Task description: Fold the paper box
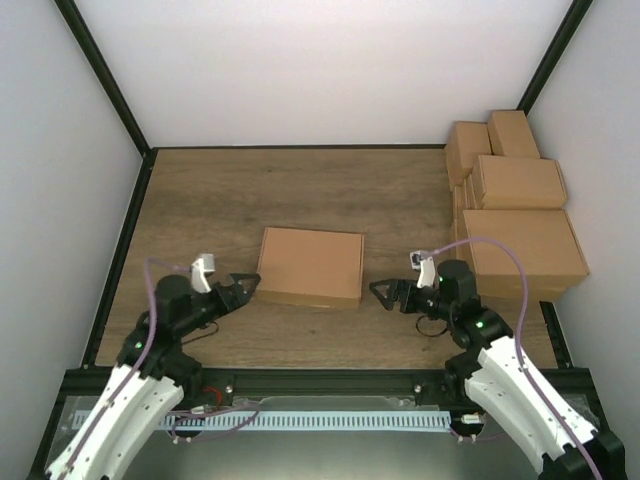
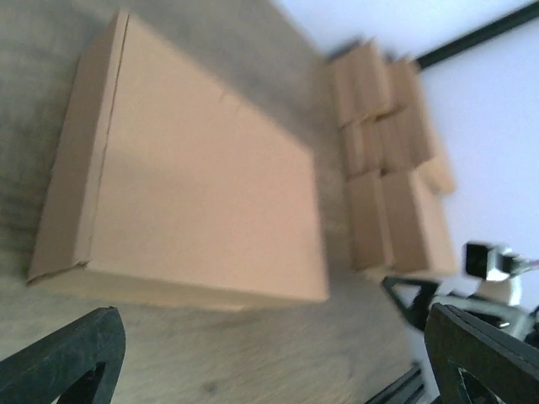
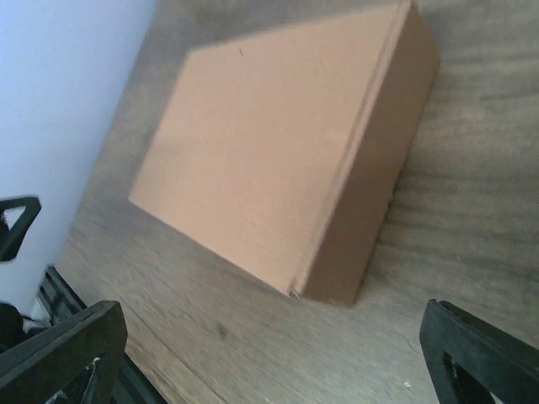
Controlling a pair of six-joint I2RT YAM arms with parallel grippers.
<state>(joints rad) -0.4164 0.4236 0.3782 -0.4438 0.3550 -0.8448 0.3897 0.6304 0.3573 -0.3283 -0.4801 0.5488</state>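
Observation:
The paper box [image 1: 311, 265] lies in the middle of the wooden table as a closed, shallow brown carton. It also shows in the left wrist view [image 2: 194, 168] and the right wrist view [image 3: 278, 160]. My left gripper [image 1: 243, 286] is open and empty just left of the box's near left corner, not touching it. My right gripper [image 1: 384, 294] is open and empty a little right of the box's near right corner. In each wrist view the fingertips [image 2: 67, 353] [image 3: 480, 353] stand wide apart over bare table.
A stack of finished brown cartons [image 1: 515, 215] fills the back right corner, close behind my right arm. Black frame rails [image 1: 120, 250] border the table's sides and near edge. White walls enclose the cell.

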